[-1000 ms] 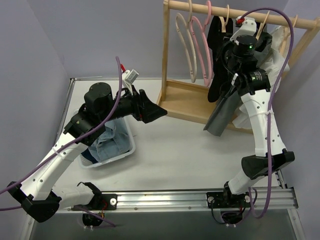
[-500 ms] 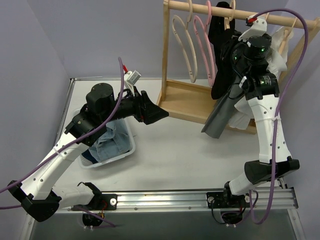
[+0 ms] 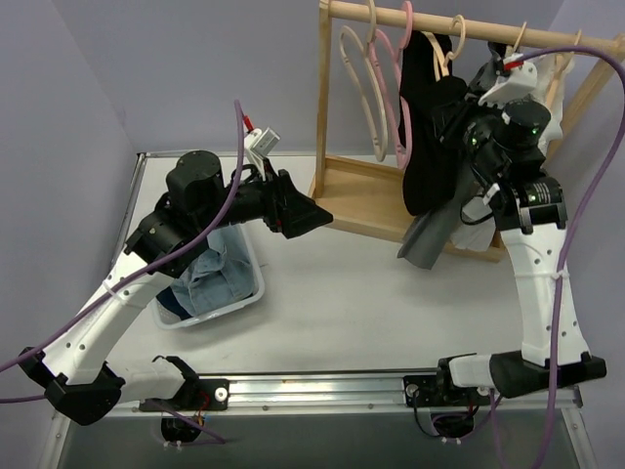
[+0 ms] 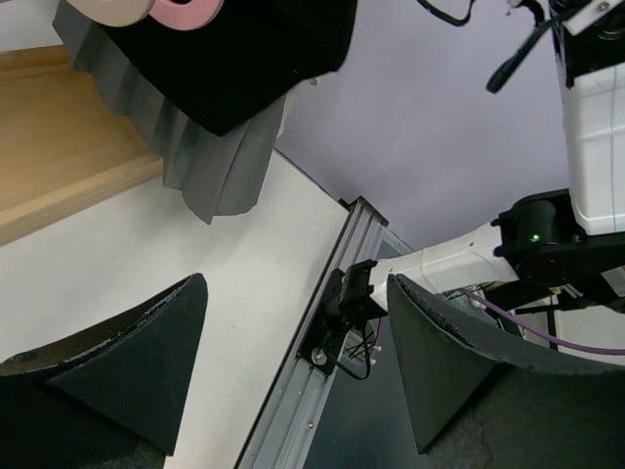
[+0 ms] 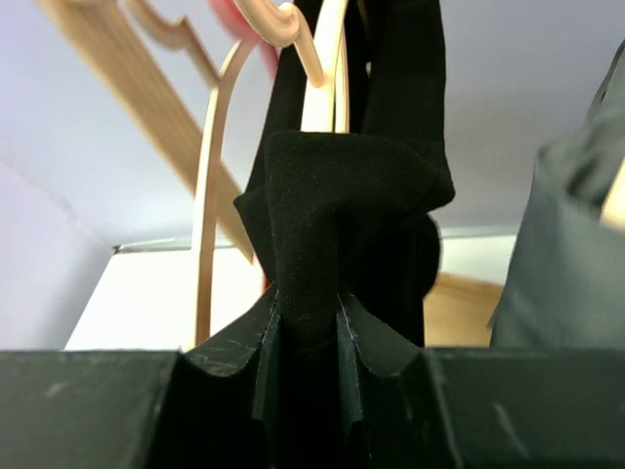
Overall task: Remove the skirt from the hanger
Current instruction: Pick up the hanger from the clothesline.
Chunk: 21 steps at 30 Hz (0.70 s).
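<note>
Right end effector, clamped on black cloth, had shifted rightward along the rack. Skirt hung on rack, top partly hidden by right arm. Left end effector apart, left of rack.

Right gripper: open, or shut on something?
Shut on the black garment: in the right wrist view the right gripper pinches a fold of it between its fingers.

From above the hem of the long mid-grey pleated skirt shows, and part of its upper end by its pale wooden hanger, the middle hidden behind the right gripper and arm.
</note>
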Each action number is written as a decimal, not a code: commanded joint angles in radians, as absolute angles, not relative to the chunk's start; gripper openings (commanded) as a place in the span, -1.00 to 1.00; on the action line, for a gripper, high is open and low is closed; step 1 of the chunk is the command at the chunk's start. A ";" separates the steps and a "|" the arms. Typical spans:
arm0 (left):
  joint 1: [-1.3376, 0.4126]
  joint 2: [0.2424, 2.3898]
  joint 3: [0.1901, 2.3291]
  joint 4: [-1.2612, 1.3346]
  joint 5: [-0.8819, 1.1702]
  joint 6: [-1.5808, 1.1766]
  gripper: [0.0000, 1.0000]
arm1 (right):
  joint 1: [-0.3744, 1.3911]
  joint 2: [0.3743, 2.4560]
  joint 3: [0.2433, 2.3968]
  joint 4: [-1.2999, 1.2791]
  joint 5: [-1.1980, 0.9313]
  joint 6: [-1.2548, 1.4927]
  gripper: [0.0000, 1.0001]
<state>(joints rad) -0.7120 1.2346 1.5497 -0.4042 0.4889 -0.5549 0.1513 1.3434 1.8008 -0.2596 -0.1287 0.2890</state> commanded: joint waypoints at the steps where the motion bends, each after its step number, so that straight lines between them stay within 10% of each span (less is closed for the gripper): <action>1: -0.719 1.261 1.635 -0.449 0.537 -0.505 0.66 | 0.152 1.212 1.732 -0.198 -0.190 0.334 -1.00; 21: -0.928 1.423 1.813 -0.601 0.284 -0.298 0.66 | 0.282 0.818 1.135 -0.555 -0.477 0.466 -1.00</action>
